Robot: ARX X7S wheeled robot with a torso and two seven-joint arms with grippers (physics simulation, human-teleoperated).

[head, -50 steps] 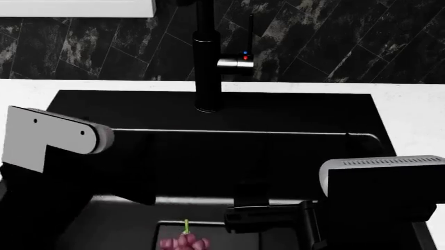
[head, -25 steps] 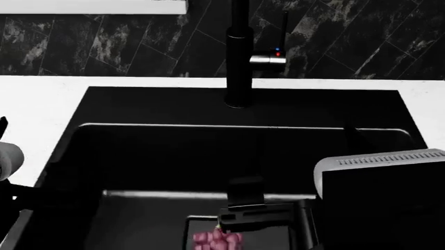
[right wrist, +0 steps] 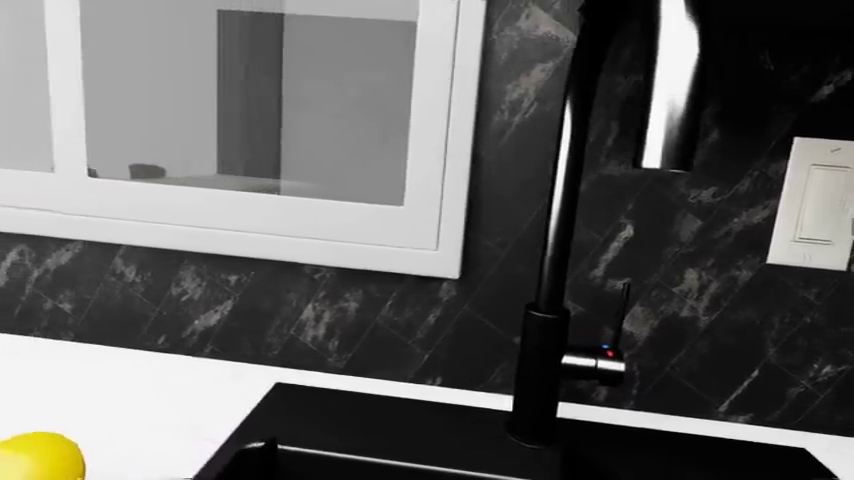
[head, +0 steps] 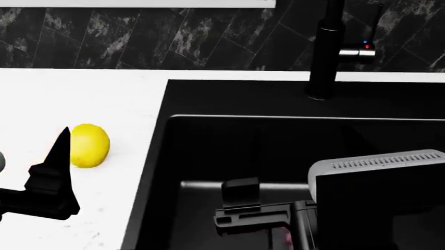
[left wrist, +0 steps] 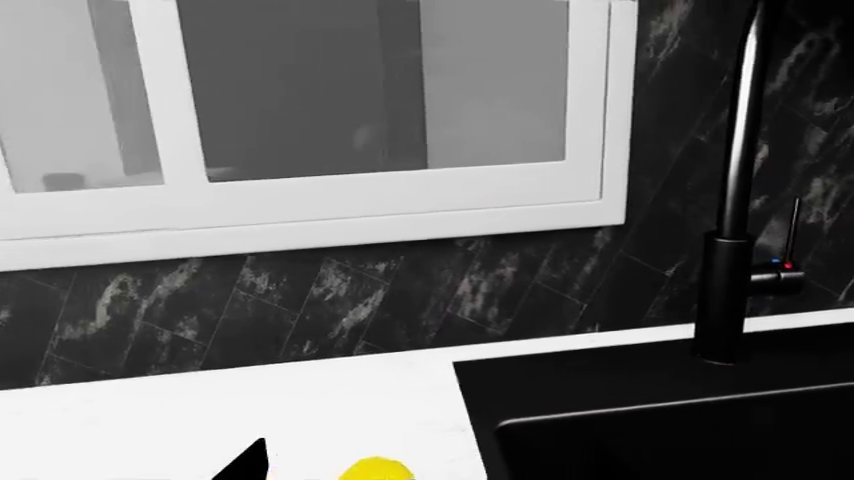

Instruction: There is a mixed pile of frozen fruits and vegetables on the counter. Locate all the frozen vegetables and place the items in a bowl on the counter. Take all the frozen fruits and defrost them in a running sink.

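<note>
The yellow lemon (head: pixel 89 145) lies on the white counter (head: pixel 76 94), left of the black sink (head: pixel 278 146). It also shows in the left wrist view (left wrist: pixel 376 470) and the right wrist view (right wrist: pixel 38 458). My left gripper (head: pixel 61 156) hovers just in front of the lemon, apart from it, and looks open and empty; one black fingertip (left wrist: pixel 251 462) shows beside the lemon. My right gripper (head: pixel 242 202) hangs over the sink basin, open and empty. A pink speck of the grapes (head: pixel 286 237) peeks out below it. The cherry, avocado and bowl are out of view.
The tall black tap (head: pixel 323 52) with red and blue dots stands at the sink's back rim. Dark marble tiles (head: pixel 174 36) and a white window frame (left wrist: pixel 307 210) lie behind. A white switch plate (right wrist: pixel 817 205) is on the wall right of the tap.
The head view has swung left: the sink and tap slid right, and the lemon came into view. The grapes are almost hidden under the right gripper.
</note>
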